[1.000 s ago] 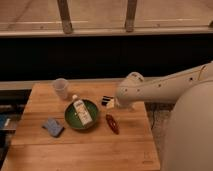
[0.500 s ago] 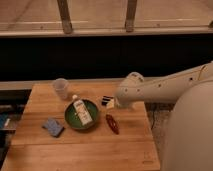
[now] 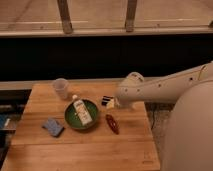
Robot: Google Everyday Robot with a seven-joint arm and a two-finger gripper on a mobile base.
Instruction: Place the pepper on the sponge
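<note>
The pepper (image 3: 112,123) lies flat on the wooden counter (image 3: 90,147), just right of the green bowl (image 3: 70,119) and close to its rim, though whether the two touch cannot be told. It is dark red and glossy. Its long axis runs on a diagonal, from the far left to the near right, so one end points back toward the bowl's far side and the other toward the counter's near right corner. Which end carries the stem cannot be made out.

The sponge (image 3: 52,126) sits well apart from the pepper, on the left of the bowl and a little nearer, lying flat with its corners turned at an angle to the counter's edge. The bowl stands between the two.

The hand (image 3: 112,104) hangs at the end of the cream-white arm (image 3: 165,87), which reaches in from the right. It is above the counter just beyond the pepper, on its far side, and not on it. Whether it is released or clenched cannot be told, and it grasps nothing that shows.

The small black bar (image 3: 106,99) at the left of the hand is its finger. Inside the bowl a white bottle (image 3: 81,110) lies on its side, cap toward the far left; its label carries print too faint to read. A clear cup (image 3: 61,88) stands upright beyond the bowl, at the far left.
</note>
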